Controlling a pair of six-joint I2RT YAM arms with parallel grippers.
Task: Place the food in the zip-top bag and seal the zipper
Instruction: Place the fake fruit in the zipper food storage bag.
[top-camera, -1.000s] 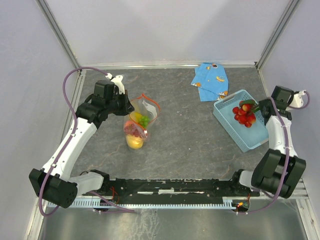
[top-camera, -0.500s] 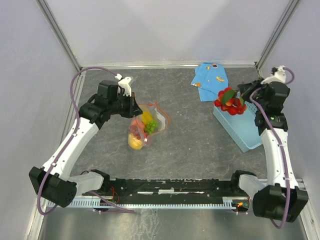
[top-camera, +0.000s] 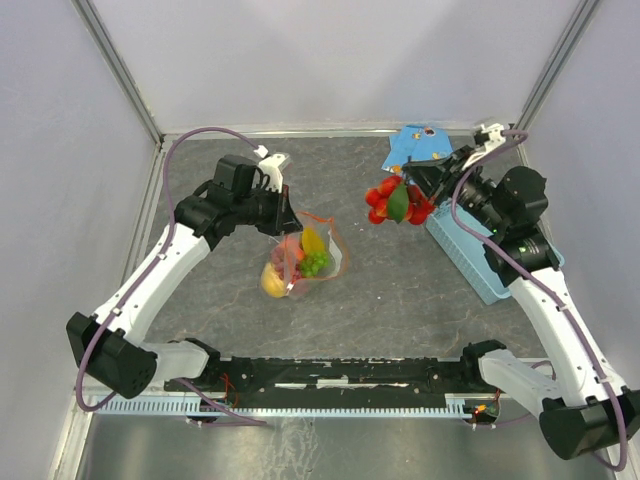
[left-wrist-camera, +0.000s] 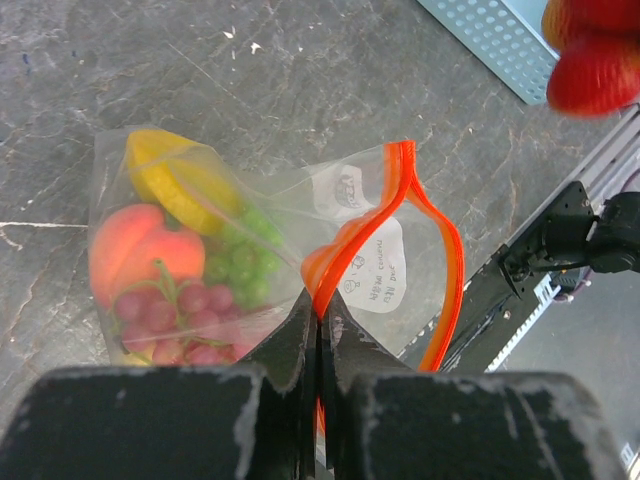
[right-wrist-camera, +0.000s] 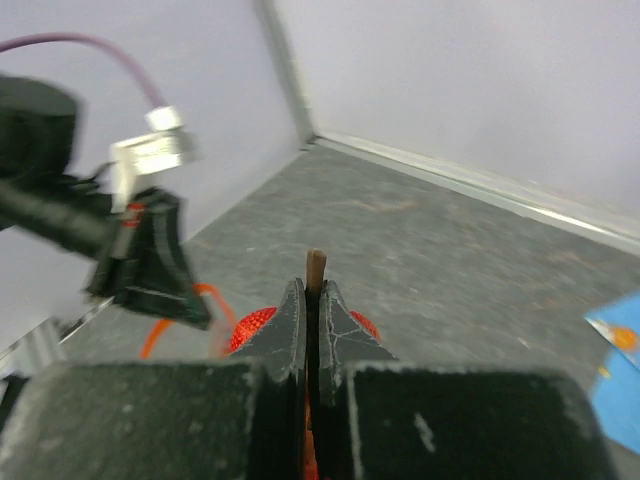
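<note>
The clear zip-top bag (top-camera: 308, 258) hangs from my left gripper (top-camera: 286, 222), which is shut on one side of the orange-red zipper (left-wrist-camera: 432, 240); the mouth gapes open. Inside the zip-top bag (left-wrist-camera: 250, 235) lie a peach (left-wrist-camera: 130, 255), a lemon (left-wrist-camera: 175, 180), green grapes (left-wrist-camera: 245, 260) and purple grapes (left-wrist-camera: 170, 325). My left gripper (left-wrist-camera: 320, 305) pinches the strip edge. My right gripper (top-camera: 422, 188) is shut on the brown stem (right-wrist-camera: 316, 264) of a strawberry bunch (top-camera: 395, 202), carried in the air right of the bag. Red strawberries (right-wrist-camera: 250, 325) show below the right gripper (right-wrist-camera: 313, 287).
A light-blue slotted basket (top-camera: 478, 258) stands at the right under my right arm. A folded blue patterned cloth (top-camera: 418, 150) lies at the back right. Walls and metal posts close in the back and both sides of the grey table (top-camera: 380, 300).
My right gripper lifted the strawberry bunch out of the basket and carried it left toward the bag. My left gripper shifted the bag a little to the right.
</note>
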